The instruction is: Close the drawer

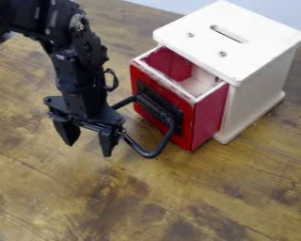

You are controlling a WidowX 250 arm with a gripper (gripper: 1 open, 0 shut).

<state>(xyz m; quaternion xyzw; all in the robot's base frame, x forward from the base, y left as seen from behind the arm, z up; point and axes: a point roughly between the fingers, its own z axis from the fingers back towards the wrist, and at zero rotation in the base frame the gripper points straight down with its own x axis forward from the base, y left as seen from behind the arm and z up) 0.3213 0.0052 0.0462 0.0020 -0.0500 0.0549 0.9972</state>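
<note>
The red drawer (pixel 191 105) stands pulled out of the cream-white cabinet (pixel 235 52), its open top showing a red inside. Its red front faces left and carries a large black loop handle (pixel 143 146) that reaches down to the table. My black gripper (pixel 86 136) hangs just left of the handle with its fingers (pixel 105 141) pointing down and spread apart. It is open and holds nothing. The right finger is close to the handle's loop, and I cannot tell if they touch.
The cabinet and drawer stand on a wooden plank table (pixel 179 202). The arm (pixel 65 47) comes in from the upper left. A pale wall edge (pixel 285 9) shows at the far back right.
</note>
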